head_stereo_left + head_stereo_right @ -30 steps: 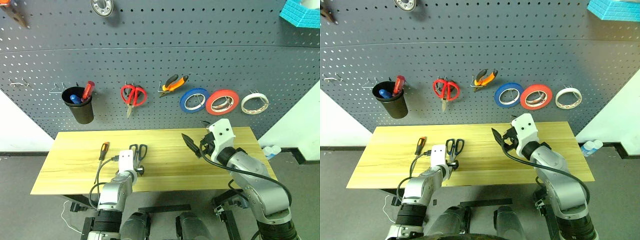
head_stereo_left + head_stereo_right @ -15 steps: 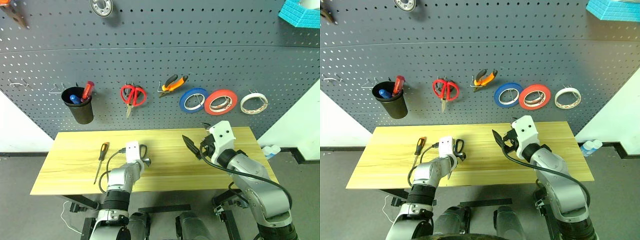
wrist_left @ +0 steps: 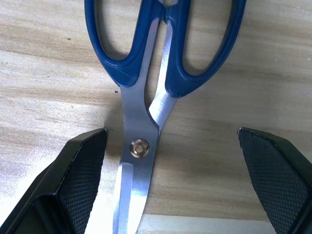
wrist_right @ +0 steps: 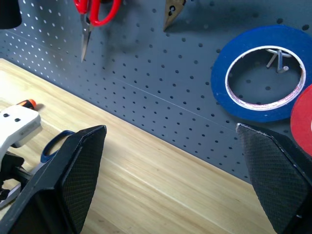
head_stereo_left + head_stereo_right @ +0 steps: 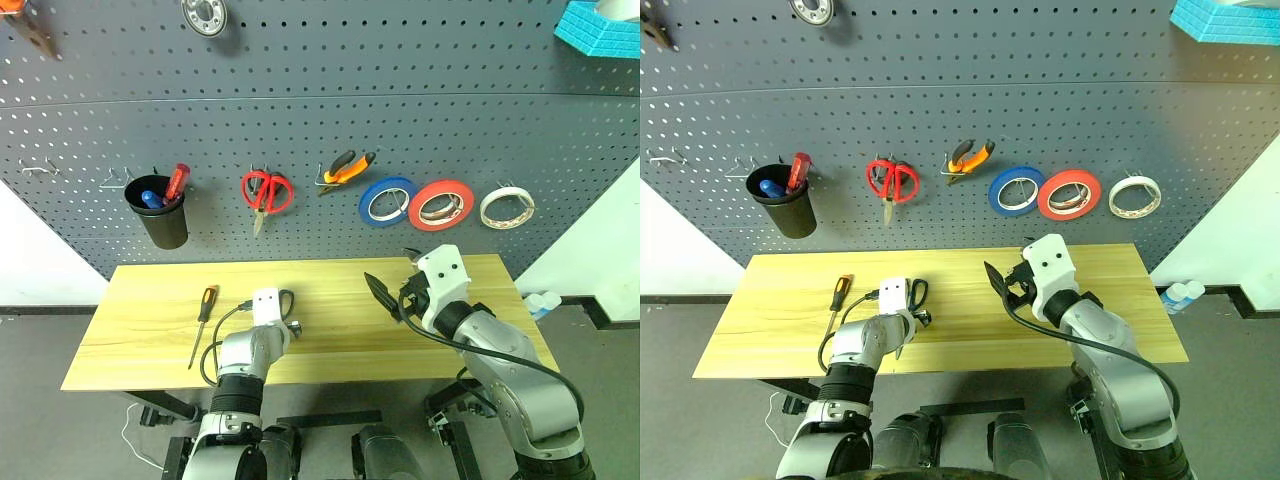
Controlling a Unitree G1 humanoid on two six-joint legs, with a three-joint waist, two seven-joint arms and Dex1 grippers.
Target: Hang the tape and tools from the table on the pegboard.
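Blue-handled scissors (image 3: 146,97) lie between the spread left tool (image 3: 180,180).

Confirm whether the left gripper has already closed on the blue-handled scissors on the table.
No: in the left wrist view the fingers stand wide apart on either side of the blue-handled scissors, which lie flat on the table.

The right gripper (image 4: 170,180) is holding its two black fingers (image 4: 73,175) wide apart with nothing between them, facing the pegboard (image 4: 161,83) above the far edge of the table (image 4: 146,190). A blue roll of tape (image 4: 265,73) is hanging on a hook, a red roll's edge (image 4: 302,117) overlapping it. Red-handled scissors (image 4: 92,14) are hanging further along. The left gripper's white housing (image 4: 17,124) is sitting over blue scissor handles (image 4: 53,146), near an orange-tipped tool (image 4: 27,103).
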